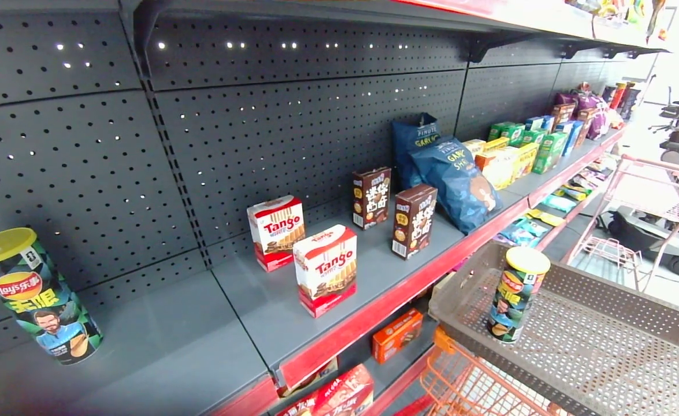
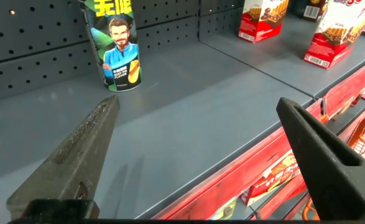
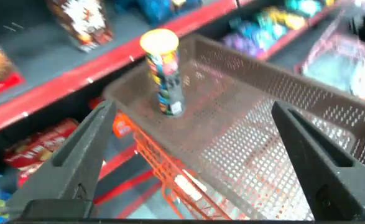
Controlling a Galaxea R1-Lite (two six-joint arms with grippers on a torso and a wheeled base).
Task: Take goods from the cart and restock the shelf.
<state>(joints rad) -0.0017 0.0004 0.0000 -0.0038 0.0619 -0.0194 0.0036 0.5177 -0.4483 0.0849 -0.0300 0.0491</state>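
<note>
A chips can with a yellow lid stands upright on the grey shelf at the far left, near the pegboard back. In the left wrist view that can is a little beyond my open left gripper, which hovers over bare shelf with nothing between its fingers. A second chips can stands upright in the grey perforated cart tray. My right gripper is open above the cart, with that can ahead of it and apart from the fingers.
Two red-and-white wafer boxes, two brown boxes and blue bags stand further right on the shelf. The shelf has a red front edge. Lower shelves hold more goods. A pink cart stands at right.
</note>
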